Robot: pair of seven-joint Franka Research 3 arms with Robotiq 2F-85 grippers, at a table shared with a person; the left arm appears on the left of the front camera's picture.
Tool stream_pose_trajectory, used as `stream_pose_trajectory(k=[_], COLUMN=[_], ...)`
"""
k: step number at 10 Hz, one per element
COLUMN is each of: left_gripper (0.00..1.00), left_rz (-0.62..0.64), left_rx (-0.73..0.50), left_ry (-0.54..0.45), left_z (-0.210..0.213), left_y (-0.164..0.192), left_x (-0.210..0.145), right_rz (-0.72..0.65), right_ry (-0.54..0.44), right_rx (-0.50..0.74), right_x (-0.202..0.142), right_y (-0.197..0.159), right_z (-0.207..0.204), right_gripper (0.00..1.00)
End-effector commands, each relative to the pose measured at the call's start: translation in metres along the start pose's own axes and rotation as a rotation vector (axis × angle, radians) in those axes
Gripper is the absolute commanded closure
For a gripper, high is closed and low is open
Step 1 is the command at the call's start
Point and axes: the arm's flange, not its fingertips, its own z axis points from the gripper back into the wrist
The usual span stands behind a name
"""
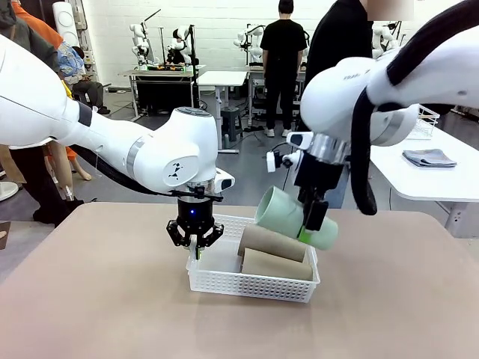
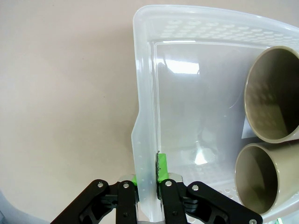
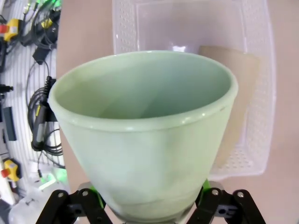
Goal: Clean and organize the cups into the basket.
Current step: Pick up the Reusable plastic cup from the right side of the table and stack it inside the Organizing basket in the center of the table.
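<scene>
The white mesh basket (image 1: pixel 224 282) sits mid-table. My left gripper (image 1: pixel 196 250) is shut on its left rim; the left wrist view has the green pads (image 2: pixel 161 169) pinching the basket's wall (image 2: pixel 144 116). Two brown cups (image 1: pixel 272 242) (image 1: pixel 277 264) lie side by side in the basket's right half, their open mouths (image 2: pixel 273 93) (image 2: pixel 256 183) facing the left wrist camera. My right gripper (image 1: pixel 311 222) is shut on the mint green cup (image 1: pixel 288 215), held tilted just above the basket's right side. In the right wrist view the green cup (image 3: pixel 145 140) sits in my right gripper (image 3: pixel 149 198), above the basket (image 3: pixel 261 93) and a brown cup (image 3: pixel 236 93).
A person in black (image 1: pixel 340 45) stands at the table's far side. A second white table at the right carries a grey cloth (image 1: pixel 428 157) and a wire basket (image 1: pixel 425 120). Cables and devices (image 3: pixel 28 70) lie beyond the table's edge. The basket's left half is free.
</scene>
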Motion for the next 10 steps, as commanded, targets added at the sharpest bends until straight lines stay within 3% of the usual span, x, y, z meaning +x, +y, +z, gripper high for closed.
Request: stream_pose_trajectory(k=[1, 10], left_gripper=[1.00, 1.00], left_rz=[0.004, 0.004], left_rx=[0.003, 0.003], left_ry=[-0.006, -0.006], left_z=[0.003, 0.003], left_y=[-0.001, -0.001], left_x=[0.000, 0.000], right_rz=[-0.012, 0.002], right_ry=[0.035, 0.025], right_rx=[0.013, -0.015], right_x=[0.018, 0.017], right_y=[-0.015, -0.043], right_z=[-0.011, -0.045], right_gripper=[0.19, 0.19])
